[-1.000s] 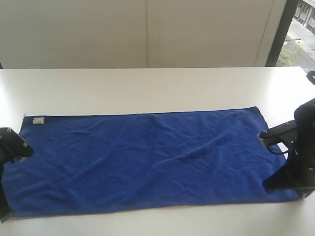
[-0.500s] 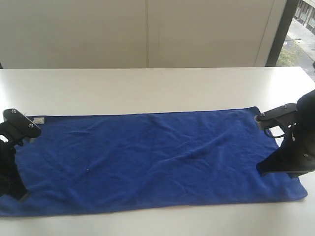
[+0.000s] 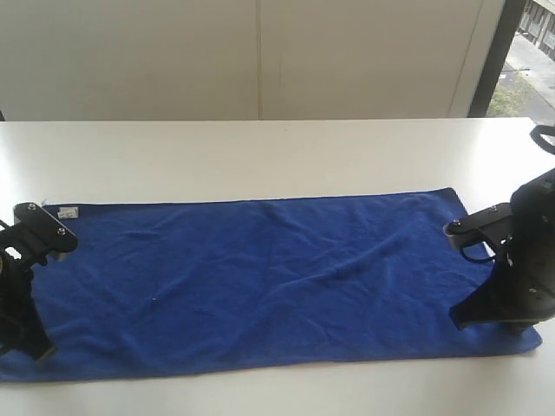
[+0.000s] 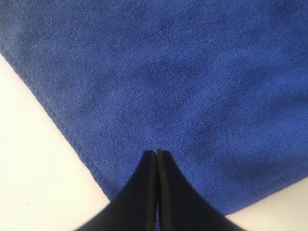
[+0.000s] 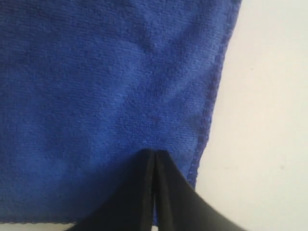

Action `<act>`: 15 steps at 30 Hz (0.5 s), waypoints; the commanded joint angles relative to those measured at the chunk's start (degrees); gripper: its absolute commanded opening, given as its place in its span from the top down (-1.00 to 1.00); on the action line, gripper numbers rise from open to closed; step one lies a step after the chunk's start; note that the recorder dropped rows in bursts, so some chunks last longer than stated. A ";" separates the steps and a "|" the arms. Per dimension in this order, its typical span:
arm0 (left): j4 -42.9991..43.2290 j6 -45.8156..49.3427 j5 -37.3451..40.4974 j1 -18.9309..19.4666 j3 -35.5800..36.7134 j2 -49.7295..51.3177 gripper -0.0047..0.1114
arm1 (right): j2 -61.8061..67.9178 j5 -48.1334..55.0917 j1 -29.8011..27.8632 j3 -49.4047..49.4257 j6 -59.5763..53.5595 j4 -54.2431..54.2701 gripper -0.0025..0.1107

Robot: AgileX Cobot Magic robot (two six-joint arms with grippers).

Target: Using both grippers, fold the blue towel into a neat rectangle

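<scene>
Label (image 3: 66,211) writing cannot be read. Towel (image 3: 260,277) is spread on the surface (image 3: 260,156); left end effector (image 4: 157,153) and right end effector (image 5: 155,153), both closed tight, are held over its near corners.

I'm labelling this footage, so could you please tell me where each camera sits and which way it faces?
Left wrist: mounted behind the shut left claw, looking down past it at a towel corner on the table.
Right wrist: mounted behind the shut right claw, looking down past it at the towel's other end.
Exterior: stands apart at the table's near side, facing across the towel to the wall; both claws show.
Shared: every view shows the towel and table.
</scene>
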 commanded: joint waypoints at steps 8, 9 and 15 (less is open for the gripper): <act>-0.55 -0.14 1.36 0.20 0.01 -0.06 0.92 | 0.63 1.63 0.02 2.03 0.38 -1.87 0.96; -0.55 -0.14 1.36 0.20 0.01 -0.06 0.92 | 0.63 2.05 0.02 2.03 0.38 -2.20 0.96; -0.55 -0.14 1.36 0.20 0.01 -0.06 0.92 | 0.63 4.46 0.02 2.03 0.84 -2.85 0.96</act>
